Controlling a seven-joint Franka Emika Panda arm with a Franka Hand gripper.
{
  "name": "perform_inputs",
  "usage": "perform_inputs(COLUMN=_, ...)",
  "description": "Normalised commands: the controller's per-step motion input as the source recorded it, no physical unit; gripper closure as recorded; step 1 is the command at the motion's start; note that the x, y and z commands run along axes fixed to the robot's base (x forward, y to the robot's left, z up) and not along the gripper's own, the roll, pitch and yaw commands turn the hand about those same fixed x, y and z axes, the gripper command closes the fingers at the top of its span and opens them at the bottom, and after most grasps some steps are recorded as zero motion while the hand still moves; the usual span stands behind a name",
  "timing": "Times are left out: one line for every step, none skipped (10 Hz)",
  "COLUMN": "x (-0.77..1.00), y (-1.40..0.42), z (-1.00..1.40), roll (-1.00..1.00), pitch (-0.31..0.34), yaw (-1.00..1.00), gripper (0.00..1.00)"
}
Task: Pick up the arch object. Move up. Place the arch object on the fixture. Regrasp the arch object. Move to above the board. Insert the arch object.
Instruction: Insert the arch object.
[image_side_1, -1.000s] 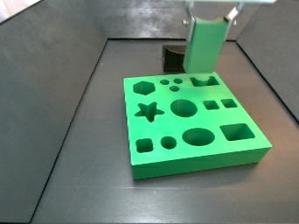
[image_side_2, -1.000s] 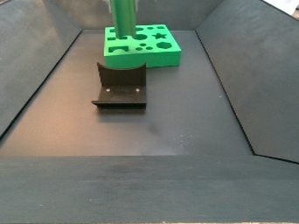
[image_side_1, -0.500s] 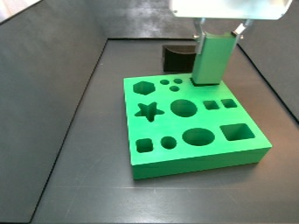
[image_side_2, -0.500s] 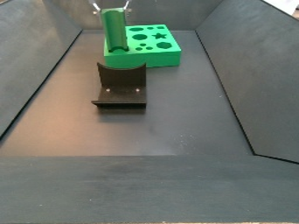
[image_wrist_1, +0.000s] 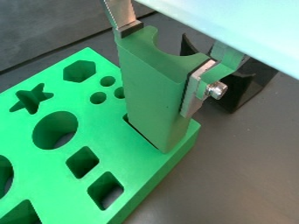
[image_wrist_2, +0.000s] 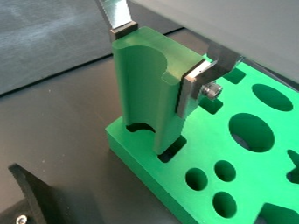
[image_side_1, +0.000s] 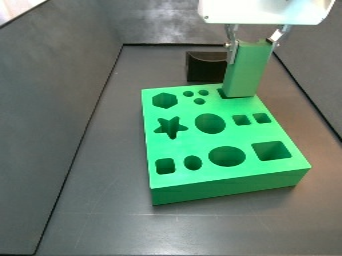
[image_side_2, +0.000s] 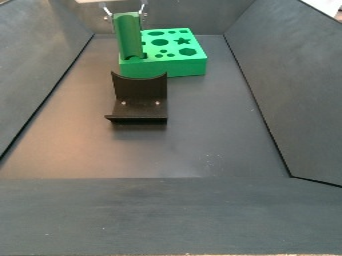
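Note:
The arch object (image_wrist_1: 152, 92) is a tall bright green block standing upright, notch down its side. Its lower end is just above the arch hole at a corner of the green board (image_wrist_1: 59, 166). My gripper (image_wrist_1: 158, 54) is shut on its upper end, silver fingers (image_wrist_1: 197, 83) pressed on opposite faces. Both wrist views show this; the arch object (image_wrist_2: 152, 87) is over the board (image_wrist_2: 233, 166) near its edge. In both side views the arch object (image_side_1: 245, 65) stands at the board's (image_side_1: 214, 140) corner nearest the fixture (image_side_1: 203, 66). The arch object (image_side_2: 127, 38), board (image_side_2: 167, 52) and dark fixture (image_side_2: 138, 96) also show from the opposite side.
Dark sloping walls (image_side_1: 80, 90) enclose the black floor (image_side_2: 174, 150). The board's holes, a star (image_side_1: 170, 126), hexagon (image_side_1: 163, 99), circles and squares, are unfilled. The fixture stands just off the board's edge, close to the gripper.
The gripper has come down with the arch object over the board's corner; its lower end now is just above the arch hole. Little moved in the last half second.

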Motion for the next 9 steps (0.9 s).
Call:
perform_inputs(x=-0.22, y=-0.01, z=0.00, roll=0.00, pitch=0.000, yaw=0.00, gripper=1.00)
perform_inputs(x=-0.21, y=-0.01, z=-0.08, roll=0.00, pitch=0.000, yaw=0.00, gripper=1.00)
perform_inputs(x=-0.15, y=0.00, z=-0.15, roll=0.00, pitch=0.000, yaw=0.00, gripper=1.00)
perform_inputs(x=-0.05, y=0.00, z=-0.23, roll=0.00, pitch=0.000, yaw=0.00, gripper=1.00)
perform_inputs(x=0.00, y=-0.06, z=-0.36, roll=0.05, pitch=-0.014, yaw=0.00, gripper=1.00)
perform_inputs(x=0.00, y=-0.11, z=-0.45, roll=0.17, pitch=0.000, yaw=0.08, gripper=1.00)
perform_inputs(x=0.00, y=-0.19, z=-0.48, roll=0.28, pitch=0.000, yaw=0.22, gripper=1.00)
perform_inputs(x=0.01, y=-0.26, z=-0.43, roll=0.38, pitch=0.000, yaw=0.41, gripper=1.00)
perform_inputs(x=0.00, y=-0.19, z=-0.44, roll=0.35, pitch=0.000, yaw=0.43, gripper=1.00)
